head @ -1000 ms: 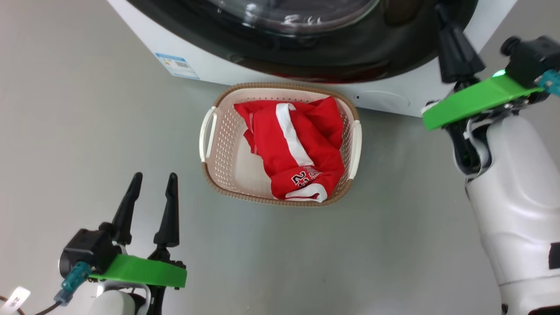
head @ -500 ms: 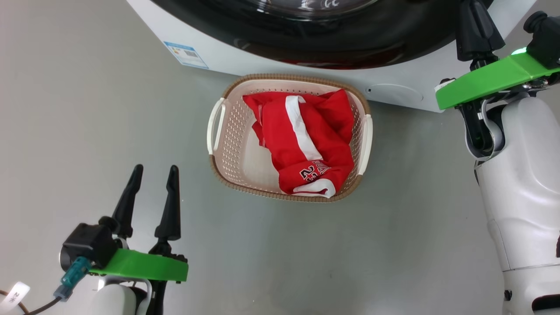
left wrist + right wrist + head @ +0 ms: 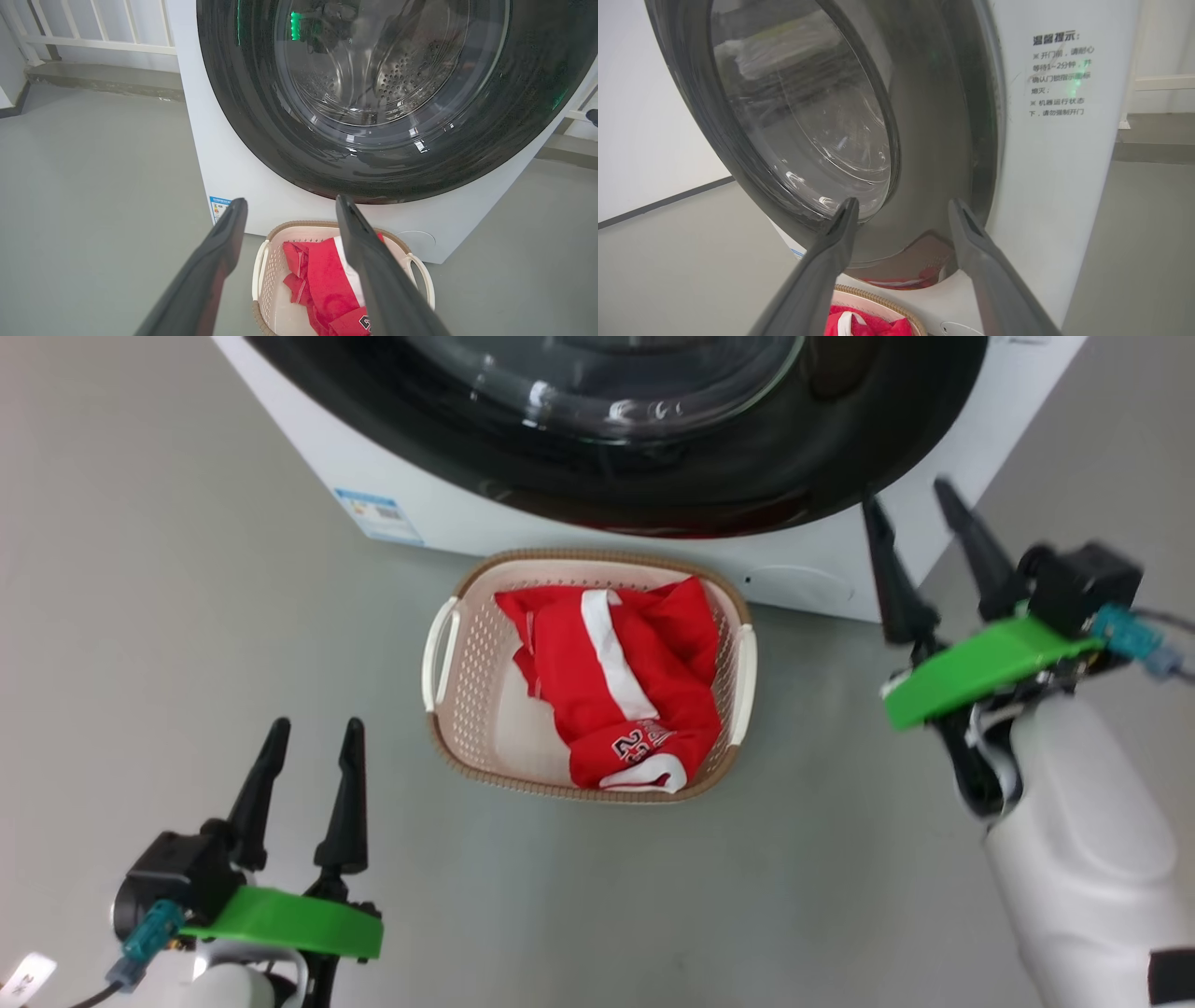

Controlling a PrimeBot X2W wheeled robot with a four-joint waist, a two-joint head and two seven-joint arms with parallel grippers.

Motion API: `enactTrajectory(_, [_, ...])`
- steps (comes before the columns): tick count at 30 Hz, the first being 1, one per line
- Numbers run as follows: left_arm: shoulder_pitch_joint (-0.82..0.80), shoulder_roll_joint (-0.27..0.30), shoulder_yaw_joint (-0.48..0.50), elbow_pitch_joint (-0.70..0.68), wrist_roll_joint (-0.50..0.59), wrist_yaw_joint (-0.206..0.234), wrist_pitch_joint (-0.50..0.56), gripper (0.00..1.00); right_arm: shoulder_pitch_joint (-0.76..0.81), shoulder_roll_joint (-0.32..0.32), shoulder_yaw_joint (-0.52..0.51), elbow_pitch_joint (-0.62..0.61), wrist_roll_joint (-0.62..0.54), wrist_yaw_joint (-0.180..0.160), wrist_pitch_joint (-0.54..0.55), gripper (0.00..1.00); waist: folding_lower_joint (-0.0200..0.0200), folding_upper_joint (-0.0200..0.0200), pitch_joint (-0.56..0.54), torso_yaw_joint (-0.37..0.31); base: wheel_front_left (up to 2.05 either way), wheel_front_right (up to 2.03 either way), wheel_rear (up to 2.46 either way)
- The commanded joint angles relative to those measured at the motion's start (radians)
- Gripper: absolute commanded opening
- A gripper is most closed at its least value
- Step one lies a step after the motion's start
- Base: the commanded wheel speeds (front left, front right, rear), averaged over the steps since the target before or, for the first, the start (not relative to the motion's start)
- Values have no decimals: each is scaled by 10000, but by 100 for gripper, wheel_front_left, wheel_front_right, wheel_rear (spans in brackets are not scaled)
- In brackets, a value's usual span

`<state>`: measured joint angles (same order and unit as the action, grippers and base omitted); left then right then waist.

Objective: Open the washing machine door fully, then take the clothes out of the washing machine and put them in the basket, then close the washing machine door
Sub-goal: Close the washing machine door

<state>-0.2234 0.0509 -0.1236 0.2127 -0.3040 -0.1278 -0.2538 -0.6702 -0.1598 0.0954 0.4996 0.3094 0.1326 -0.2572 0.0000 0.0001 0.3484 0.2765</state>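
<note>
Nearest you on the left, the left gripper (image 3: 316, 726) hovers over the grey floor (image 3: 140, 616), its two fingers spread and holding nothing. Farther in on the right, the right gripper (image 3: 906, 497) has its fingers parted and empty too, tips near the lower right corner of the washing machine (image 3: 420, 495). Between the two, the basket (image 3: 560, 791) sits on the floor just in front of the machine, with the clothes (image 3: 644, 709) heaped across most of it. Beyond it, the washing machine door (image 3: 794, 476) lies flat against the machine's front, and a blue label (image 3: 378, 515) marks the lower left corner.
</note>
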Motion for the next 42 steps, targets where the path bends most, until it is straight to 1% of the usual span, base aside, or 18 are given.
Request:
enactTrajectory(1, [173,353,381,-141,-54,-29,-80,100,386,156,296,-297,70,-19,-46,100,0,-1,-371,-307,0,0,0])
enactTrajectory(11, [546,810,386,159,-284,-29,-80,100,2053,156,660,-544,214,-19,-46,100,0,-1,-1112,-1139,0,0,0])
enactTrajectory(20, [820,1047,523,186,-282,-29,-80,100,2886,66,516,-675,281,-19,-46,100,0,-1,-1495,-1911,0,0,0])
enactTrajectory(31, [1295,1216,772,161,-213,-29,-80,100,3753,-107,245,-904,342,-19,-46,100,0,-1,-1947,-2603,0,0,0])
enactTrajectory(42, [1534,1272,889,102,-336,-29,-80,100,4513,-236,-53,-1188,339,-19,-46,100,0,-1,-2129,-2964,0,0,0])
